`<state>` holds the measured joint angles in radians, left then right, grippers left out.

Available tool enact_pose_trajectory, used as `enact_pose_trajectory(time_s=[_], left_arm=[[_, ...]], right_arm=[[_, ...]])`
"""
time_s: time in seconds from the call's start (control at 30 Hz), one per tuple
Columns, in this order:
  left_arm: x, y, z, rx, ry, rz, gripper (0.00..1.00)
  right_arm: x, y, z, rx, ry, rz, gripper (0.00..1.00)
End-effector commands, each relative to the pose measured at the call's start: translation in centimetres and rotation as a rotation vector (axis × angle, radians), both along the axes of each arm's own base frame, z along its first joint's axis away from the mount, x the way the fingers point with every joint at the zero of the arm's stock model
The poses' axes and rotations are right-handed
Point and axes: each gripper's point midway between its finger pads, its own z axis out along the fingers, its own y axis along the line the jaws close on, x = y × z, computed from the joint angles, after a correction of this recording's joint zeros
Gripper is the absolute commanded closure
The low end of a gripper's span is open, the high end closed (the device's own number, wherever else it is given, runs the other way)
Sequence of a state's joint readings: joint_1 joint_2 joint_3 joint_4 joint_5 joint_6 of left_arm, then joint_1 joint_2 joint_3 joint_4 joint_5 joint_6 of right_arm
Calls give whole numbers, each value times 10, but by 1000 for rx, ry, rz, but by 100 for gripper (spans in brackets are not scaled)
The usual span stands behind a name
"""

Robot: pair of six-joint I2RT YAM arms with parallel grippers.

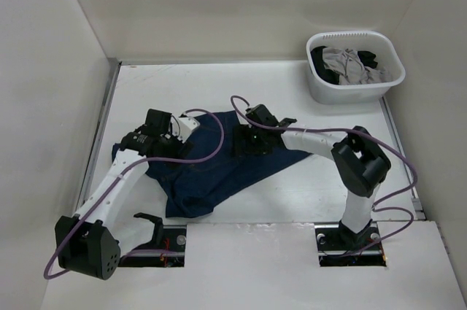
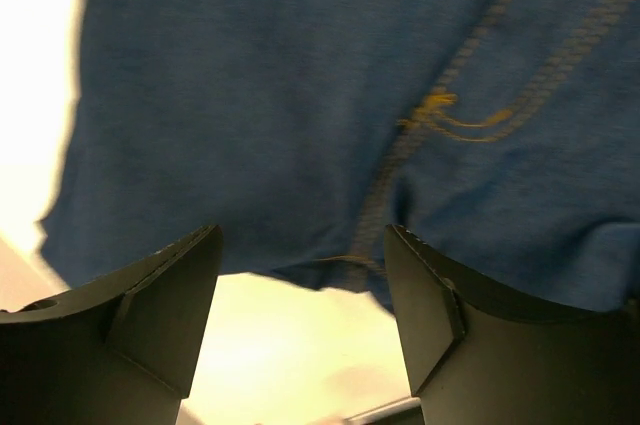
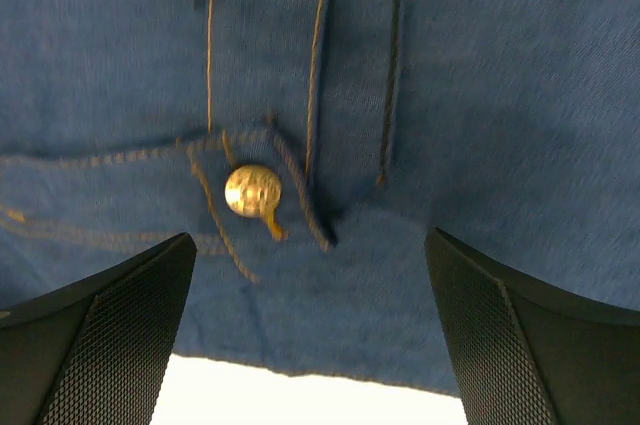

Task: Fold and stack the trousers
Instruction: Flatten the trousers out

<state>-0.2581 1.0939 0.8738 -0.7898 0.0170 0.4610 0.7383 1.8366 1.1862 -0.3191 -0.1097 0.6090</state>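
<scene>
White table (image 1: 168, 84) — trousers (image 1: 219, 171) in a heap under left pincer (image 2: 303, 245) and right pincer (image 3: 310, 250), both spread apart

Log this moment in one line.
jeans rumpled on table | left jaws open at jeans edge | right jaws open above button | nothing gripped

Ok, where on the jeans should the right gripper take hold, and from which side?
The denim edge nearest the brass button, approached from above with the jaws across it. The trousers lie spread on the table, and that edge sits inside the open right gripper.
</scene>
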Motion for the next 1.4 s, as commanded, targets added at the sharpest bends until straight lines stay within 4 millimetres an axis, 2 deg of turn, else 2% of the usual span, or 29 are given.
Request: enact_pose_trajectory(time_s=[0.0, 0.13, 0.2, 0.27, 0.3, 0.33, 0.37, 0.4, 0.43, 0.47, 0.5, 0.57, 0.63, 0.7, 0.8, 0.83, 0.93, 1.0, 1.03, 1.13, 1.23, 1.27, 1.3, 1.37], left_arm=[[-15, -22, -5, -124, 66, 7, 35], [-23, -36, -22, -195, 161, 10, 37], [-24, -39, -27, -206, 177, 12, 38], [-19, -41, -25, -215, 150, 10, 38], [-15, -41, -23, -218, 132, 16, 37], [-15, -41, -22, -217, 128, 16, 37], [-14, -40, -22, -215, 126, 18, 37], [-14, -39, -21, -214, 126, 20, 37], [-14, -38, -22, -211, 126, 21, 37], [-14, -37, -21, -208, 119, 19, 37], [-13, -34, -21, -202, 111, 21, 38], [-10, -30, -18, -193, 86, 23, 38], [-3, -26, -13, -186, 57, 30, 38], [8, -23, -7, -182, 23, 33, 37], [30, -22, 2, -177, -34, 26, 37], [39, -23, 4, -176, -49, 24, 37], [62, -32, 4, -171, -60, 9, 37], [77, -40, 2, -168, -66, -3, 37], [83, -42, 0, -162, -67, -4, 37], [97, -46, -7, -124, -73, -8, 37], [109, -41, -12, -77, -96, 5, 37], [114, -39, -12, -64, -111, 10, 37], [118, -36, -11, -50, -125, 22, 37], [123, -33, -9, -31, -137, 37, 37]], right_arm=[[31, 30, 26, 119, -89, 13, 0], [20, 48, 17, 182, -50, 74, 2], [15, 58, 15, 214, -39, 95, 19], [14, 63, 13, 236, -22, 90, 33], [14, 66, 14, 252, -13, 86, 45], [13, 67, 16, 264, -11, 86, 52], [12, 68, 20, 277, -7, 84, 62], [10, 68, 29, 295, -15, 81, 79], [9, 67, 43, 317, -31, 80, 92], [6, 65, 62, 345, -55, 80, 100], [2, 64, 86, 380, -82, 92, 100], [-22, 65, 144, 474, -133, 148, 100], [-58, 63, 198, 546, -162, 202, 100], [-100, 53, 237, 571, -142, 238, 100], [-155, 31, 272, 557, -64, 243, 100], [-168, 25, 280, 551, -47, 235, 100], [-186, 18, 291, 546, -9, 193, 100], [-184, 25, 285, 547, -9, 197, 98], [-176, 30, 273, 529, -8, 192, 98], [-116, 26, 219, 435, -45, 130, 97], [-40, -3, 165, 314, -95, -3, 93], [-16, -13, 151, 275, -116, -54, 83], [6, -23, 139, 242, -136, -107, 66], [32, -30, 131, 216, -156, -142, 18]])
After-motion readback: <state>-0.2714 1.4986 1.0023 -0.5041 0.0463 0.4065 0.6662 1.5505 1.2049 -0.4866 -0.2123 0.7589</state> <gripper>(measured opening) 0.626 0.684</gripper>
